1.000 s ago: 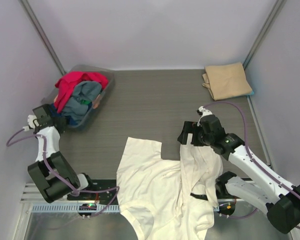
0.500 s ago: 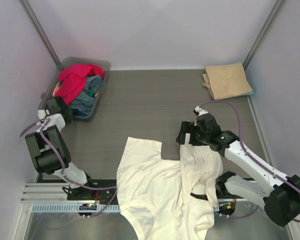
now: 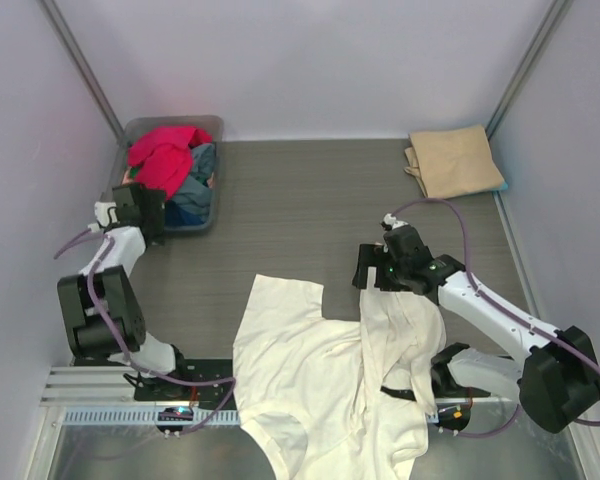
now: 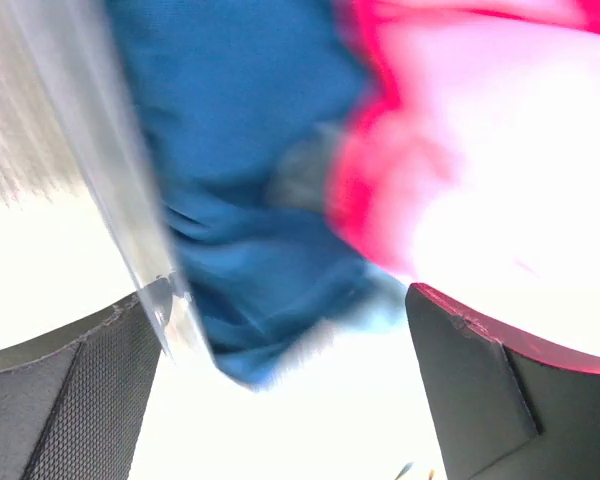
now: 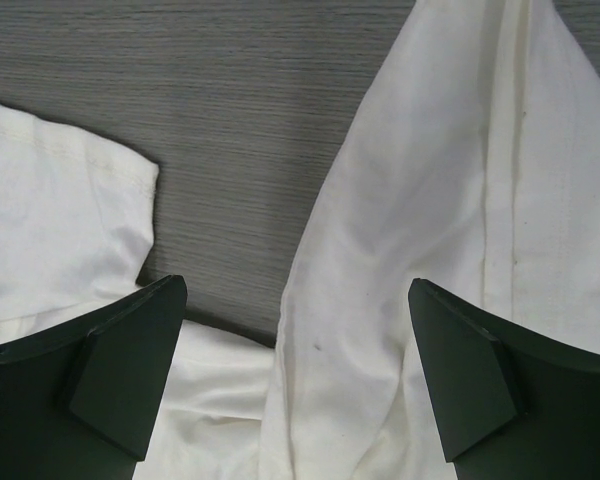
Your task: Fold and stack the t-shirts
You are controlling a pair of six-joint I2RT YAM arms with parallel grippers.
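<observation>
Grey wood-grain tabletop (image 3: 300,200), pale walls (image 3: 310,60). The rumpled cream shirt (image 3: 310,380) lies lengthwise, at the near edge. Left pincer (image 4: 285,300) spread at the tub (image 3: 212,124); right pincer (image 5: 295,290) spread over the shirt.

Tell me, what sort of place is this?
Probably a robotics lab test cell, not a home: plain walls box in a table, two robot arms are bolted at its near edge, and a cream t-shirt lies partly spread.
</observation>
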